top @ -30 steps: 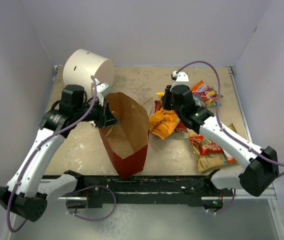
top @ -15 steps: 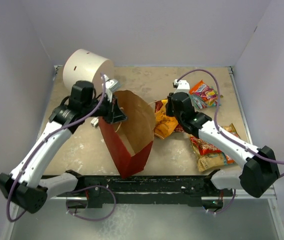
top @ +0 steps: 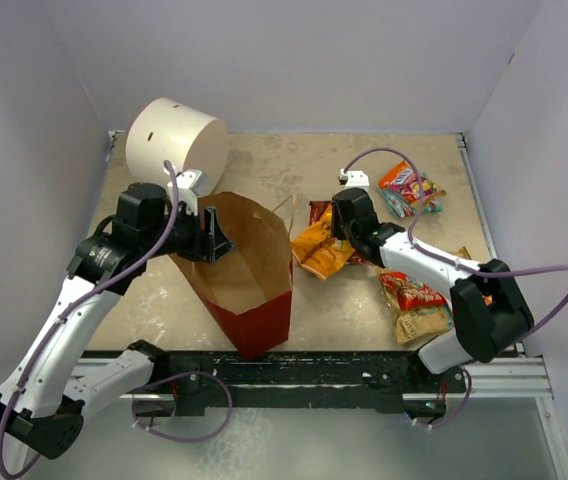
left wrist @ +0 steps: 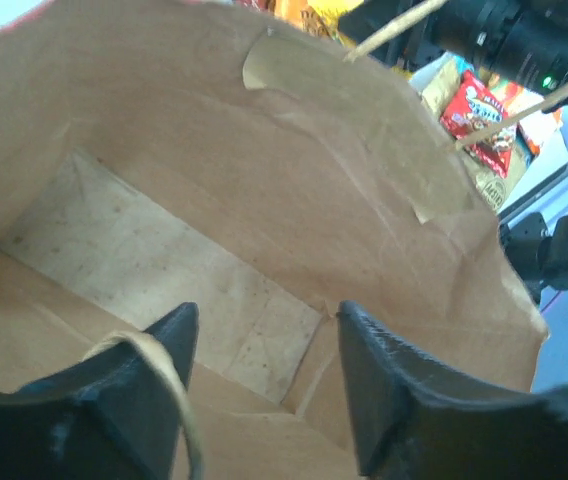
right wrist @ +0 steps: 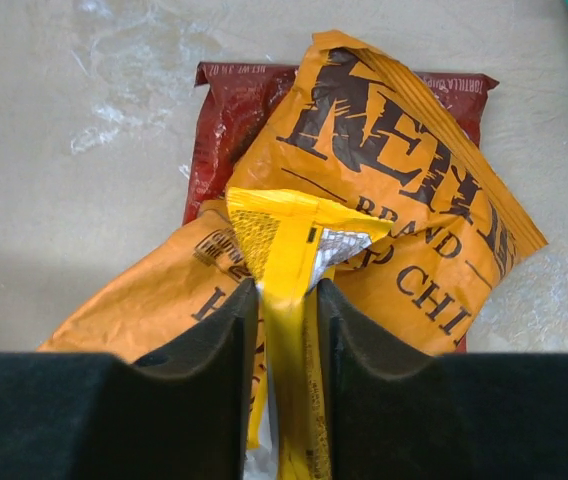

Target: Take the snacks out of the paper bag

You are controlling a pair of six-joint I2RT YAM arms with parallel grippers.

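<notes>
While left pincer (left wrist: 262, 330) gapes over the paper bag (left wrist: 294, 170) rim — right pincer (right wrist: 286, 300) clamps a yellow packet (right wrist: 284, 240).

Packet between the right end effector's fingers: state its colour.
The packet is bright yellow; the right wrist view shows it best.

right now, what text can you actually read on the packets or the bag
"KETT", cut off: orange packet.
"BRAND": same packet.
"CHI", cut off: same packet.
Dark red packet: edge print too small to read.
Yellow packet in the right hand: nothing legible.
Paper bag: no text.
Red packet in the top view: too small to read.
</notes>
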